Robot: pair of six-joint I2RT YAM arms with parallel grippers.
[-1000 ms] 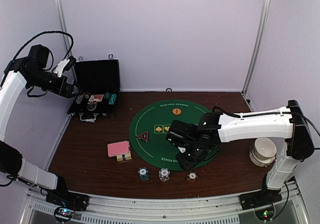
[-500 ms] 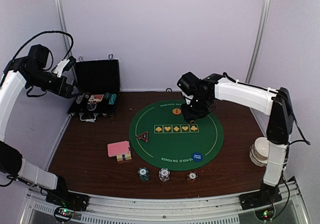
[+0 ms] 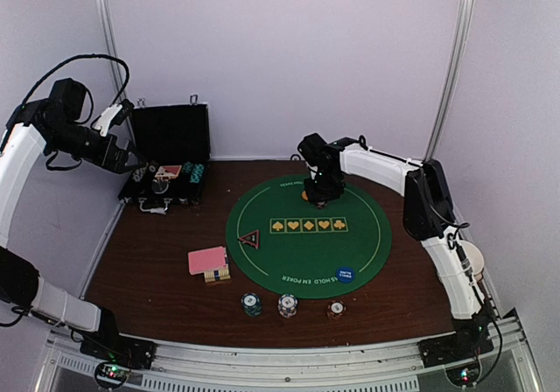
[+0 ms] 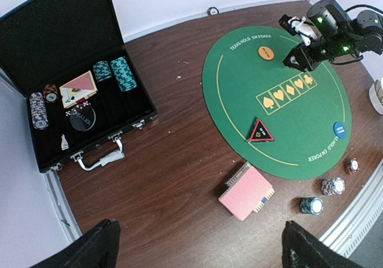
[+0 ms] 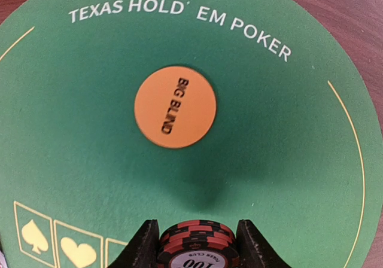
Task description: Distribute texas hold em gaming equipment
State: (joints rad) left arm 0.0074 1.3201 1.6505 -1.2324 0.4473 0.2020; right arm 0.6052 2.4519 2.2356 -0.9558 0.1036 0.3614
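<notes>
I have the right fingers (image 5: 146, 247) pinching a short stack of red chips (image 5: 197, 235) — one finger on each side, with "100" printed on the top chip. They hang over the far part of the mat (image 5: 90, 118), just beside the orange button (image 5: 174, 106) marked BIG BLIND, which lies flat below the printed lettering. A shadow falls on the felt ahead of the stack, but I cannot tell whether the chips touch the mat. The left fingers (image 4: 96, 247) are spread wide with nothing between them, held high over the left side of the desk (image 4: 167, 160) near the case (image 3: 166, 134). The case stands open with its lid up, and spare chips (image 4: 118, 73) and spare cards (image 4: 79, 88) lie in its tray. On the mat, the triangle marker (image 4: 261, 131) sits by the left edge, near the row of suit boxes, and the blue button (image 4: 339, 130) sits at the near right. The pink deck (image 4: 246, 191) rests on the desk just off the mat's near-left rim. Three small stacks stand in a row on the desk along the mat's near rim, each apart from the next — the teal stack (image 3: 252, 304), the white stack (image 3: 287, 305) and the red-brown stack (image 3: 336, 308). A cup (image 4: 377, 96) sits at the desk's right edge, well apart from the mat.
</notes>
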